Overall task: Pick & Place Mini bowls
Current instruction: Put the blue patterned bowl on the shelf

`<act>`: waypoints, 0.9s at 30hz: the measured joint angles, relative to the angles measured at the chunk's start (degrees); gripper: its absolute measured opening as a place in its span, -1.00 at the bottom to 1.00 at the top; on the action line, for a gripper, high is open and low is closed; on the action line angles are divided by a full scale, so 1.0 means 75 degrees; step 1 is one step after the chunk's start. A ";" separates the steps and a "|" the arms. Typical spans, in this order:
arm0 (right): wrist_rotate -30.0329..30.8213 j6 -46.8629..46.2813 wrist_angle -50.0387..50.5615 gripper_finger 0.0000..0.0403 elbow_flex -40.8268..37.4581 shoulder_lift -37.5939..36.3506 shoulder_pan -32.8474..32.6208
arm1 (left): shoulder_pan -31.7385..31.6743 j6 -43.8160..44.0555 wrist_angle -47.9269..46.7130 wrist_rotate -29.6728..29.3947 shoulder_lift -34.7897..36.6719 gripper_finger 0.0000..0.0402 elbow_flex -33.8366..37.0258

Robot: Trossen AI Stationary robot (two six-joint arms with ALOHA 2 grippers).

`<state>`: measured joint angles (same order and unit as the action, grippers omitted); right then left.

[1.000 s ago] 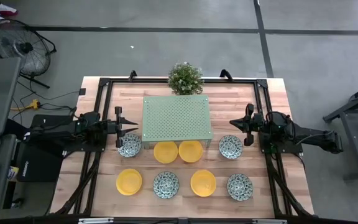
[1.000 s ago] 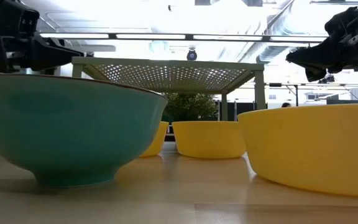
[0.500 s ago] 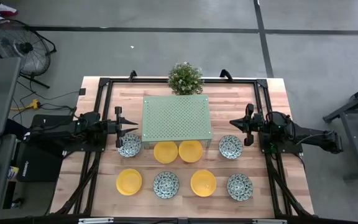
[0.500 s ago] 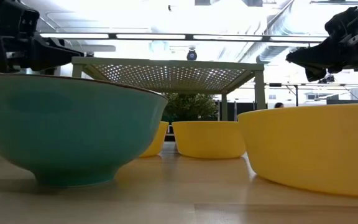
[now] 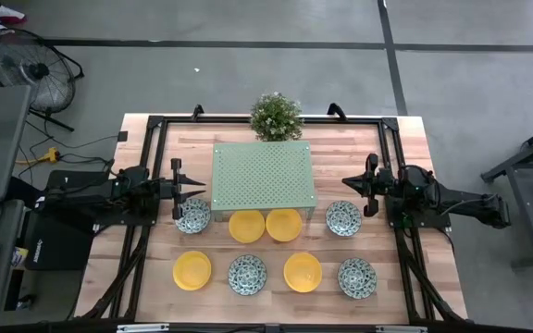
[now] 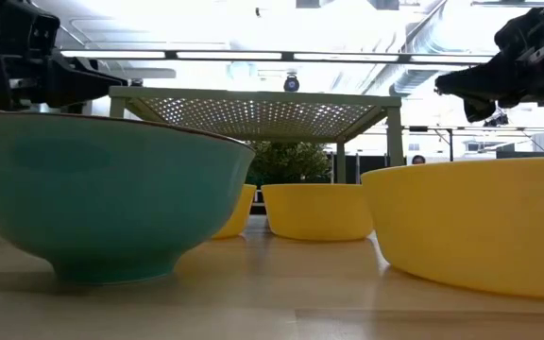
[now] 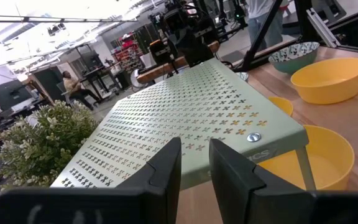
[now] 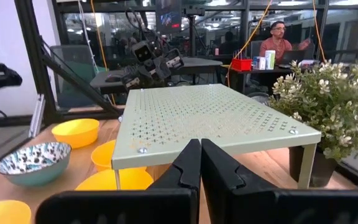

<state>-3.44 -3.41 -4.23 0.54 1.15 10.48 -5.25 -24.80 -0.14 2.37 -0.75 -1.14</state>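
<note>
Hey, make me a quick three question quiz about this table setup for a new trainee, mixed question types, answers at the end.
1. True or false: the left gripper holds a yellow bowl.
2. How many patterned bowls are on the table?
3. The potted plant stands: A) in front of the perforated green stand, B) behind it, C) on it.

Key: 1 false, its fingers are apart and empty. 2 four. 3 B.
</note>
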 joint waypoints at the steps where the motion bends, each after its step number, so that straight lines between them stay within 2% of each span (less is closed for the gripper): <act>1: 0.0003 -0.0077 0.0005 -1.00 -0.0001 0.0000 0.0000 | 0.0002 0.0000 0.0003 0.0000 0.0000 -0.61 0.0002; 9: 0.0986 -0.0453 -0.0068 -1.00 -0.0001 0.0000 -0.0002 | 0.0000 0.0002 0.0002 -0.0003 0.0000 -0.61 0.0000; 15: 0.1304 -0.1075 0.0366 -1.00 0.0232 0.0007 -0.0001 | 0.0000 0.0002 0.0002 -0.0003 0.0003 -0.61 0.0002; 21: 0.1894 -0.1567 0.1374 -1.00 0.1126 0.0469 0.0000 | -0.0001 0.0001 0.0000 -0.0003 0.0003 -0.61 -0.0001; 27: 0.2250 -0.2206 0.3060 -1.00 0.2504 0.1648 -0.0001 | 0.0000 0.0002 0.0000 0.0000 0.0003 -0.61 0.0001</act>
<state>13.44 -19.96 18.73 19.31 13.51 10.48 -5.25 -24.78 -0.14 2.37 -0.73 -1.13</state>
